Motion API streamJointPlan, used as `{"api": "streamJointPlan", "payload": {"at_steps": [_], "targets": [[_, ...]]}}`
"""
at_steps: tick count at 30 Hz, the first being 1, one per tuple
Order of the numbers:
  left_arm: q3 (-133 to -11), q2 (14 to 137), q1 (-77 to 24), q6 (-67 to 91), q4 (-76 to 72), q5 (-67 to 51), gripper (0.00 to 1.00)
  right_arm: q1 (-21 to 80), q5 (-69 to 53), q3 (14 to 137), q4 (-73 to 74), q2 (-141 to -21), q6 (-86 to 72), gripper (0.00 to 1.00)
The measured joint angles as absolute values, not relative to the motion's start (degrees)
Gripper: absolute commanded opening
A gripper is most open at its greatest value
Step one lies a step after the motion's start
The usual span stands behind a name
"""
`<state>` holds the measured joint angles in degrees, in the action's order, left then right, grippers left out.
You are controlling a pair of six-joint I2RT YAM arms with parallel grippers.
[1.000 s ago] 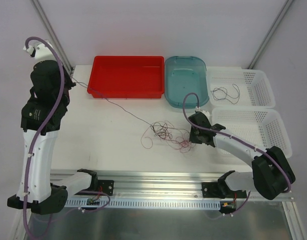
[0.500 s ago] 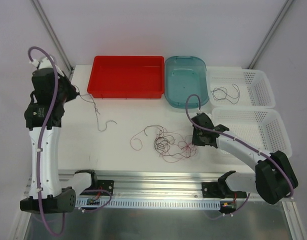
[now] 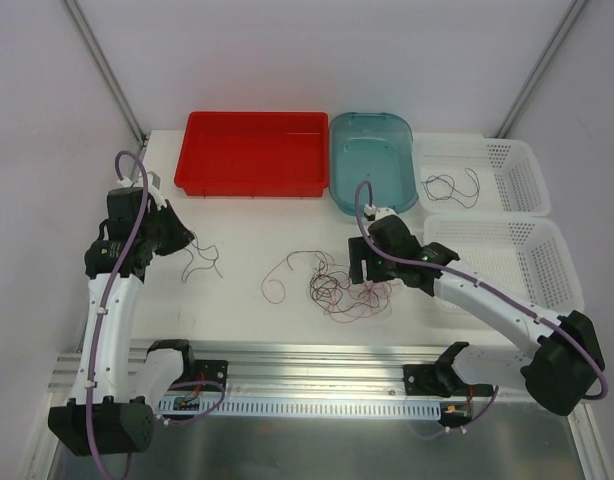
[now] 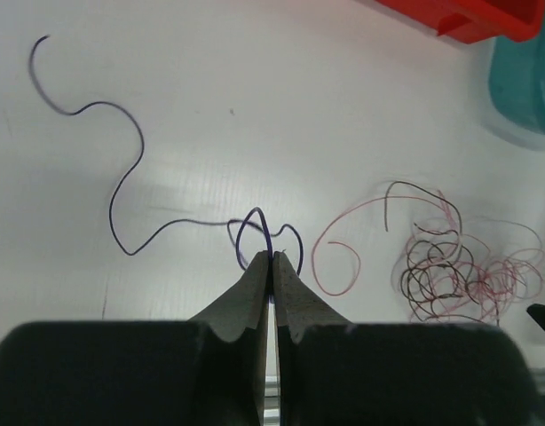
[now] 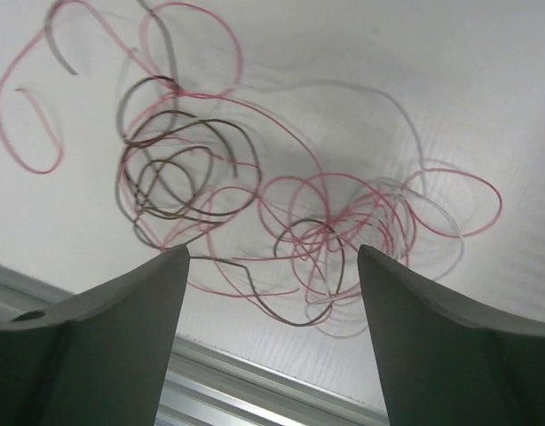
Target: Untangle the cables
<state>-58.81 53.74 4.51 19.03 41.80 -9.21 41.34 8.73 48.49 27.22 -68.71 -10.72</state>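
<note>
On surface: left claw shut on lone dark strand; right claw wide open, empty, above tangle. Risk: knots tightening if several loops grabbed together.

From above, the tangle of cables is too fine to trace single strands. Beyond it, the red tray and teal tub are cut off by the left wrist view. Left of it, the left gripper hides the end of a dark strand.
</note>
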Motion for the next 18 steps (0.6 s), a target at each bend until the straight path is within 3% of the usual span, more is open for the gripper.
{"api": "streamJointPlan", "payload": {"at_steps": [8, 13, 18], "targets": [[-59.5, 51.4, -3.4, 18.7, 40.1, -20.8, 0.00, 47.5, -2.2, 52.4, 19.2, -66.8, -6.9, 0.87], [-60.5, 52.1, -11.4, 19.6, 39.6, -23.3, 0.00, 53.3, -8.2, 56.9, 12.5, -68.9, -3.9, 0.95], [-62.1, 52.5, -14.8, 21.6, 38.7, -23.8, 0.00, 57.0, -11.7, 61.3, 6.7, -74.8, -1.1, 0.95]]}}
